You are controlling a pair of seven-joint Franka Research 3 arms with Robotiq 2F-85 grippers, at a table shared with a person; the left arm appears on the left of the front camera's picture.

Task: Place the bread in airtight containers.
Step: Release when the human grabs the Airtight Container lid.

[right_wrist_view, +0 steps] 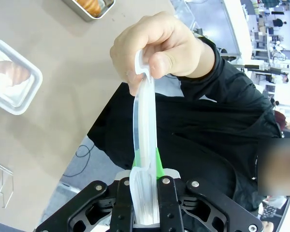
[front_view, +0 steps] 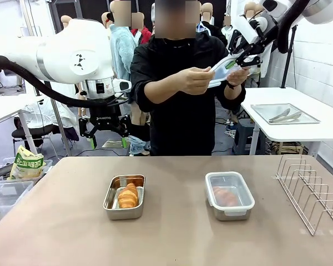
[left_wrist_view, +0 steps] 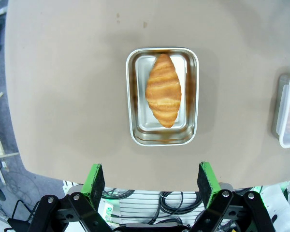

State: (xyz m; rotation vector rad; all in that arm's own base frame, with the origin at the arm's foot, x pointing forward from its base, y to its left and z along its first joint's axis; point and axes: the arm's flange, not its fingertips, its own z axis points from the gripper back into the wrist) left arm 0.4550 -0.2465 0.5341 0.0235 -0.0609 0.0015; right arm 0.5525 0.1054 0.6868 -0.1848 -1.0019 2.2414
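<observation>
The right gripper [right_wrist_view: 146, 169] clamps a clear lid [right_wrist_view: 144, 140] that a person's hand [right_wrist_view: 157, 50] pinches; the left gripper [left_wrist_view: 152, 181] hangs open beside the uncovered pan [left_wrist_view: 162, 96] with its croissant [left_wrist_view: 163, 90].

**Colours on the table**

Croissant [left_wrist_view: 163, 90]: golden-brown, paler ridge stripes, in a silver steel pan [left_wrist_view: 135, 96]. Second pan [front_view: 228, 212]: silver, clear lid. Table [front_view: 172, 244]: matte tan. Lid [right_wrist_view: 145, 140] in the black-sleeved person's hand [right_wrist_view: 157, 50]: translucent white. Gripper pads [left_wrist_view: 95, 178]: green.
</observation>
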